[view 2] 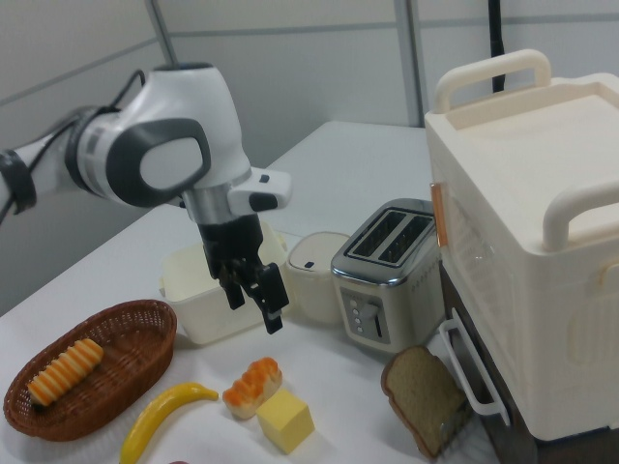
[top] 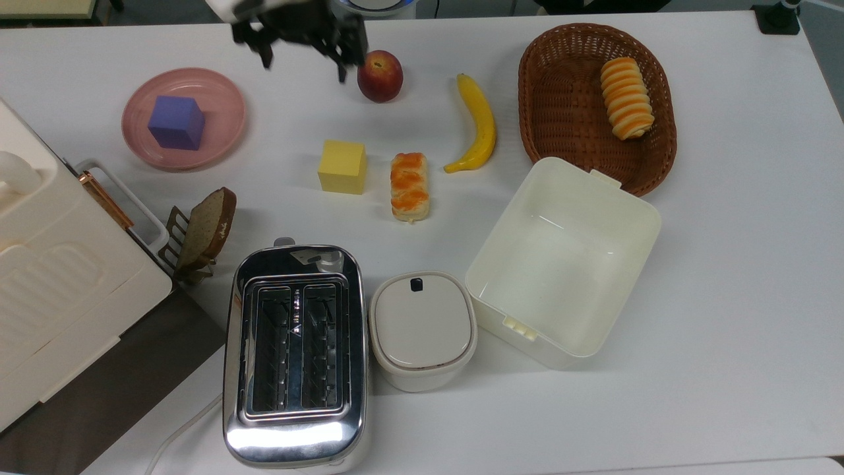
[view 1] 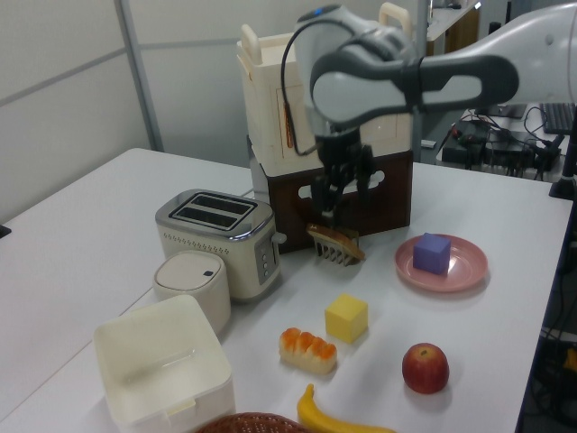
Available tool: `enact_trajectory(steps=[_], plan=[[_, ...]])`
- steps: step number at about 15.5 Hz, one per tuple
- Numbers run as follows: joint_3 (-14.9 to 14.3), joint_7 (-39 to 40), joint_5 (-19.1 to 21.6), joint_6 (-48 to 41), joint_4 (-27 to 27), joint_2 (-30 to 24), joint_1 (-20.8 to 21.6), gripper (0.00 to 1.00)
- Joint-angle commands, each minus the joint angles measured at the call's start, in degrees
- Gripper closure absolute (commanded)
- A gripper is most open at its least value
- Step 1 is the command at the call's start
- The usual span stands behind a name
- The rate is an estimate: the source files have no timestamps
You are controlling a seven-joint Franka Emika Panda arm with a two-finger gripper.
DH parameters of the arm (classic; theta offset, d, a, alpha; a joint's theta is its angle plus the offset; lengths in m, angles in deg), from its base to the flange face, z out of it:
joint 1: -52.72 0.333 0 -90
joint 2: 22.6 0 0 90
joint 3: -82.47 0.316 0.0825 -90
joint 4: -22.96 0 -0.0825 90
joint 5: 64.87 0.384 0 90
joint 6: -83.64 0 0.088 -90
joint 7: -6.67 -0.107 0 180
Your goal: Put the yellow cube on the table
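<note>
While the gripper hangs high, jaws apart, yellow cube on table, sides unobstructed.

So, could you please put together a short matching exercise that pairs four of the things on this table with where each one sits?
Things:
1. yellow cube
2. purple cube
3. striped bread roll
4. slice of bread

Places:
A. in the wicker basket
B. propped in a small rack
C. on the bare table, beside the glazed pastry
D. on the pink plate

Pairs: 1-C, 2-D, 3-A, 4-B
</note>
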Motion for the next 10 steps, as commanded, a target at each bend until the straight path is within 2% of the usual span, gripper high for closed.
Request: enact_trajectory(steps=[1, 3, 10], plan=[[2.35, 1.71, 1.79, -5.08, -1.70, -1.63, -3.72, 0.00], [2.17, 3.56, 5.04, -6.23, -2.57, -1.63, -4.33, 0.00], [2.26, 3.83, 4.70, -6.67, -2.84, -1.54, -4.34, 0.00]])
